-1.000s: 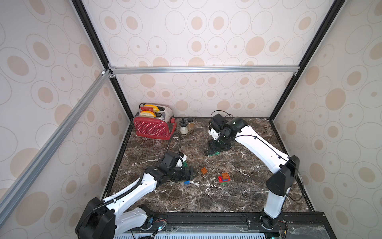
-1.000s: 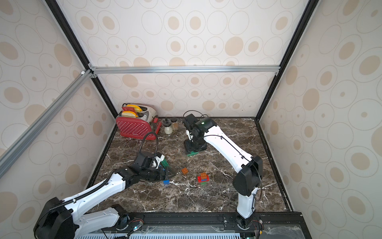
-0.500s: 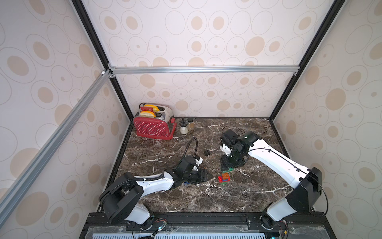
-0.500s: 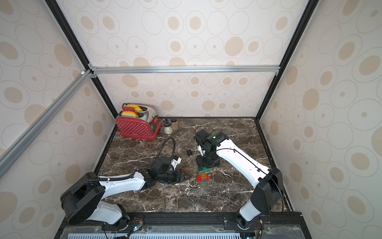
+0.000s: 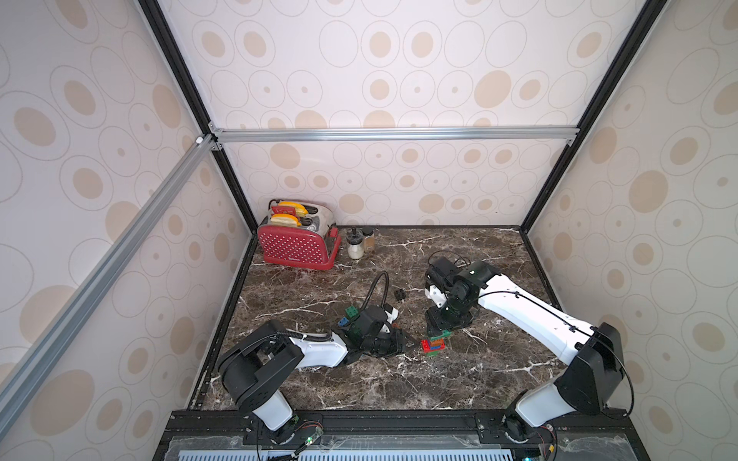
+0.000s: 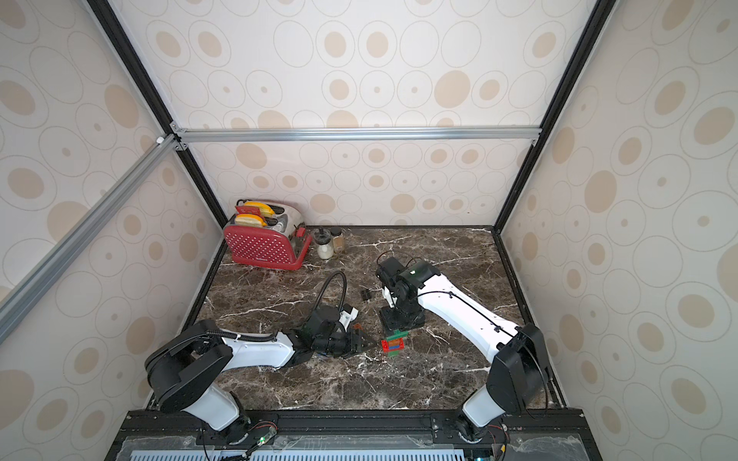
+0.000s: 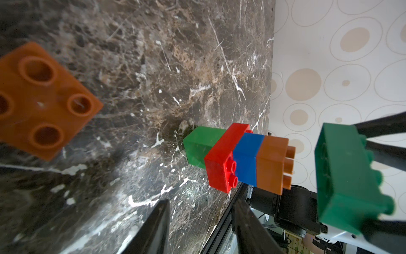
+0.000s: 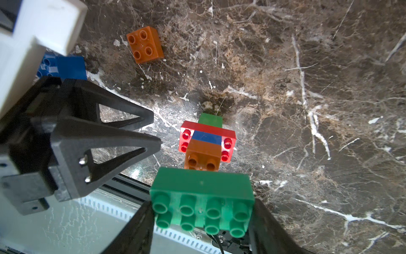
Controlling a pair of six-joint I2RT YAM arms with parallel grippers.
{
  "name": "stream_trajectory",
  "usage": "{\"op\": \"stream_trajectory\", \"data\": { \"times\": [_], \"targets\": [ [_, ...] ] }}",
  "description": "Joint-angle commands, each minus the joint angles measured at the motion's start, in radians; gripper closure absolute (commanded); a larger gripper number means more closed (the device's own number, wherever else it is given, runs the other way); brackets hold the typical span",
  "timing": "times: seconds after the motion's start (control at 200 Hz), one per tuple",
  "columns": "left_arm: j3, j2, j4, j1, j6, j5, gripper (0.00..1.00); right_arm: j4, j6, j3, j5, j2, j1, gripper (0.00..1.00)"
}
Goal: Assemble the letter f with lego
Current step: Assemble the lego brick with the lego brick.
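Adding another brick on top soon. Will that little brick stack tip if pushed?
Probably tippy: the stack stands tall on one small green base brick. Likely stiff and light, being clicked plastic. Press straight down.

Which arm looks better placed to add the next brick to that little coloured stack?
Right. The right gripper holds an oblong green brick close above the stack, not touching; the left gripper is empty, jaws apart, off to the side.
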Motion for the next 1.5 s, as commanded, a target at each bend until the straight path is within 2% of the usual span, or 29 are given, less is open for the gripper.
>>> {"op": "stream_trajectory", "data": {
  "times": [0.0, 0.641, 1.497],
  "targets": [
    [0.028, 0.030, 0.065, -0.010, -0.029, -0.007, 0.51, -0.001, -0.015, -0.017, 0.008, -0.001, 0.001, 0.38],
    [0.087, 0.089, 0.078, -0.010, -0.017, 0.022, 0.53, 0.014, 0.014, -0.051, 0.025, 0.004, -0.020, 0.40],
    [0.076, 0.123, 0.105, -0.010, -0.022, 0.036, 0.55, 0.036, 0.066, -0.078, 0.030, 0.017, -0.020, 0.41]
  ]
}}
